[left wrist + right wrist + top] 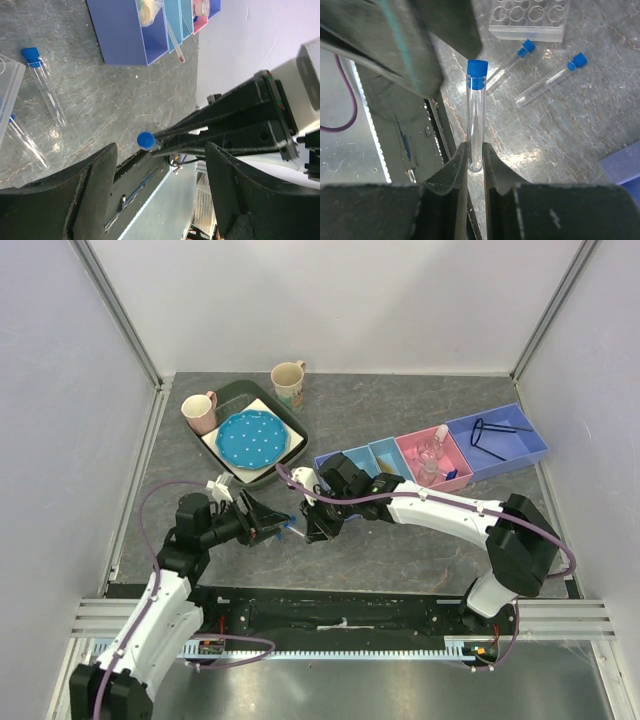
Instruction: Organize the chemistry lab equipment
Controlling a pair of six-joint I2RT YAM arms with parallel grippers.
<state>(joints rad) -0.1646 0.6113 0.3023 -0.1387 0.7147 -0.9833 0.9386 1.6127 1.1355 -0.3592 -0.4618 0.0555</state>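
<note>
My right gripper [476,150] is shut on the lower end of a clear test tube [476,120] with a blue cap [478,70], held above the table. In the top view the right gripper [310,528] meets my left gripper [275,523] at the table's middle front. My left gripper [161,150] is open. The tube's blue cap [146,140] lies between its spread fingers [85,195] without touching them. Two more capped tubes [507,67] [550,80] lie on the table beside a clear rack [530,20].
A row of blue, light-blue and pink bins [500,440] sits at the right, with glassware in the pink bin [432,455]. A dark tray [235,395] with a blue dotted plate [250,437] and two mugs [198,412] [289,383] stands at the back left.
</note>
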